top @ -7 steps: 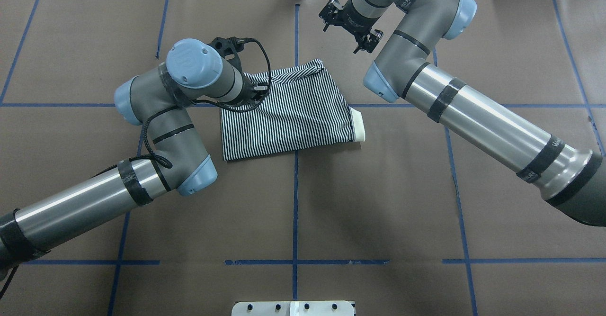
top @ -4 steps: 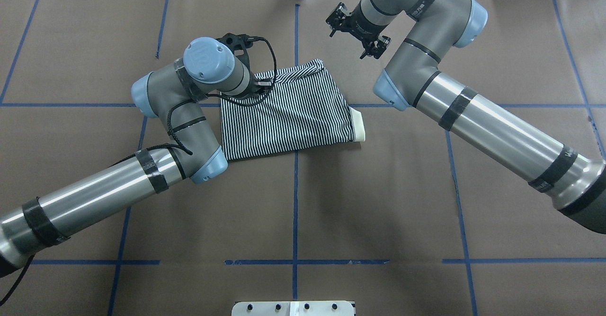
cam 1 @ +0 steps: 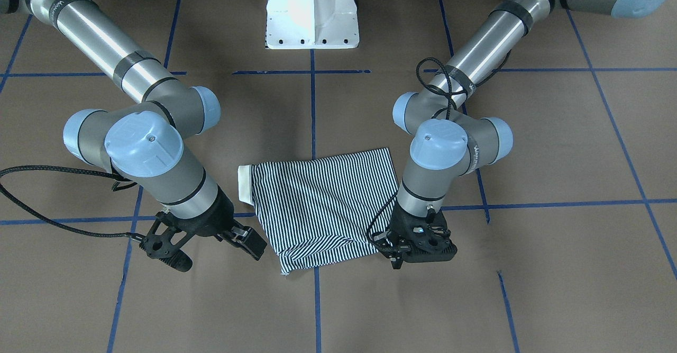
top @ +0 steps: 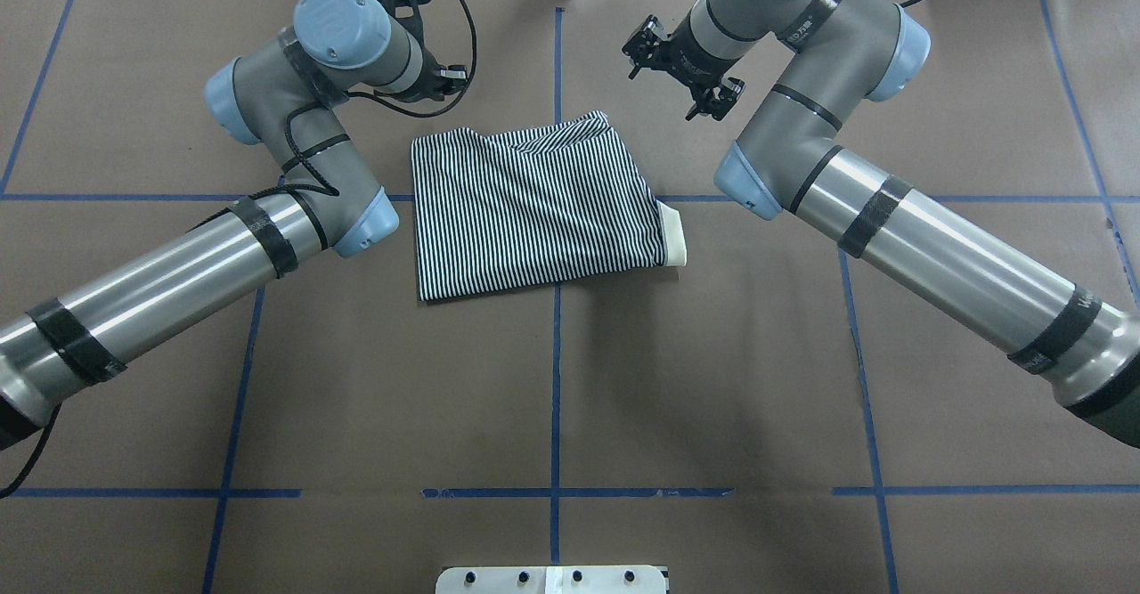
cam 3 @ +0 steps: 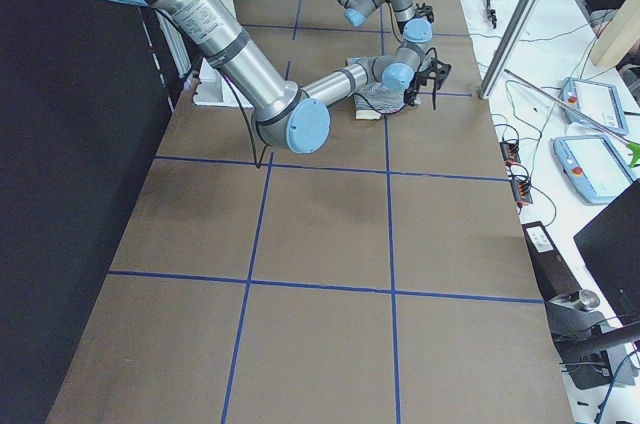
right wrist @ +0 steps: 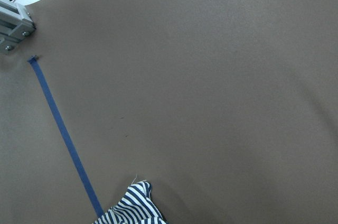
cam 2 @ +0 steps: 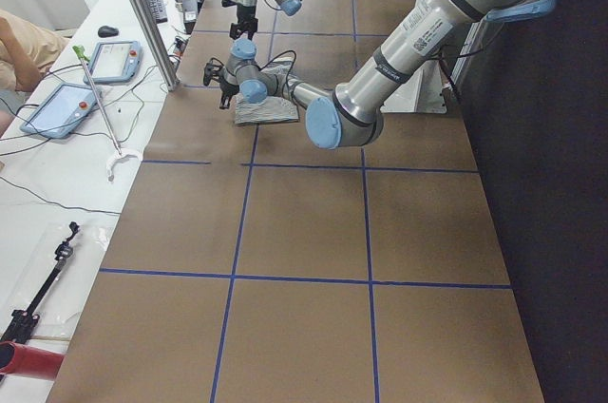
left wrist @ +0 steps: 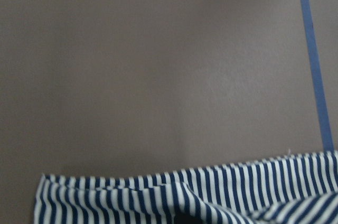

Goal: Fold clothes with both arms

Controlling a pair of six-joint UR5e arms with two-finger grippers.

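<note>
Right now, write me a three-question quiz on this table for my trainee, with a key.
1. True or false: the right claw is gripping the shirt.
2. On which side of the folded shirt does the cream collar stick out? A) the robot's left B) the robot's right C) the far edge
3. Fill in: the tape lines on the table are ____.

Key:
1. False: it hangs open, apart from the shirt.
2. B.
3. Blue.
</note>
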